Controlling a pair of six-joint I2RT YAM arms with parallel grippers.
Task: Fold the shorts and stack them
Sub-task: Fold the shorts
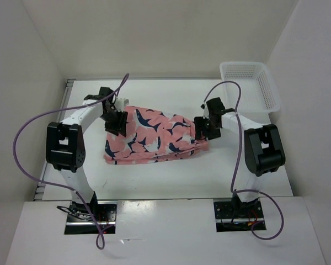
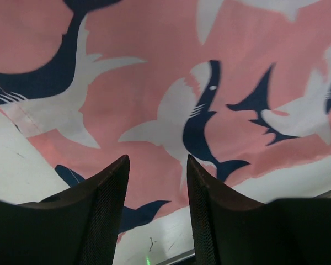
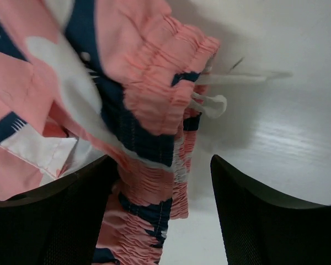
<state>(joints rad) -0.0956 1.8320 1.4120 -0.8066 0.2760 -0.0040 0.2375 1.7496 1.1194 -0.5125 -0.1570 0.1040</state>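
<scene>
White desk (image 1: 209,176) carrying the salmon-pink shorts (image 1: 154,135), which lie in loose layers at its centre, gathered waistband toward the right arm. A white mesh basket (image 1: 248,69) stands at the far right corner, well apart. The left end effector (image 1: 117,122) sits over the shorts' left edge, jaws moderately parted, gripping nothing. The right end effector (image 1: 203,128) sits at the waistband, jaws wide, unclamped. A white drawstring (image 3: 209,105) trails onto the desk.

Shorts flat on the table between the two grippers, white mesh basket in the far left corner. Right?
Not quite. The white mesh basket stands in the far right corner, not the left; the top external view shows it. The rest holds: the shorts lie on the table between the left gripper and the right gripper.
</scene>
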